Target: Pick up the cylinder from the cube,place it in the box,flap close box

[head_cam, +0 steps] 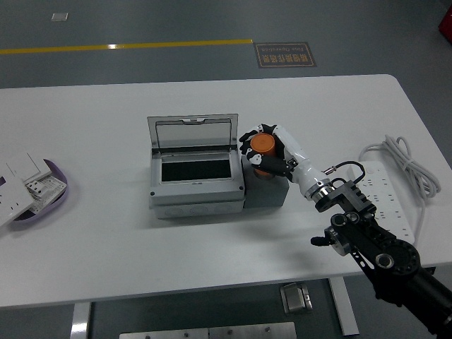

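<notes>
Orange plastic cylinder [264, 146] sits wrapped in my right robot hand [266, 150], fingers curled round it, just above the dark grey cube [267, 192] beside the grey box [195, 178]. I judge the pick is underway; dropping it into the open box and closing the clear lid [192, 133] remain. White bench [212, 240] lies beneath.

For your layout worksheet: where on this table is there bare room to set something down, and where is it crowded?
Bare: the front strip of the white table below the grey box, and the stretch between box and purple tray. Crowded: right of the box, where the right robot hand grips the orange cylinder over the cube, and by the power strip.
</notes>
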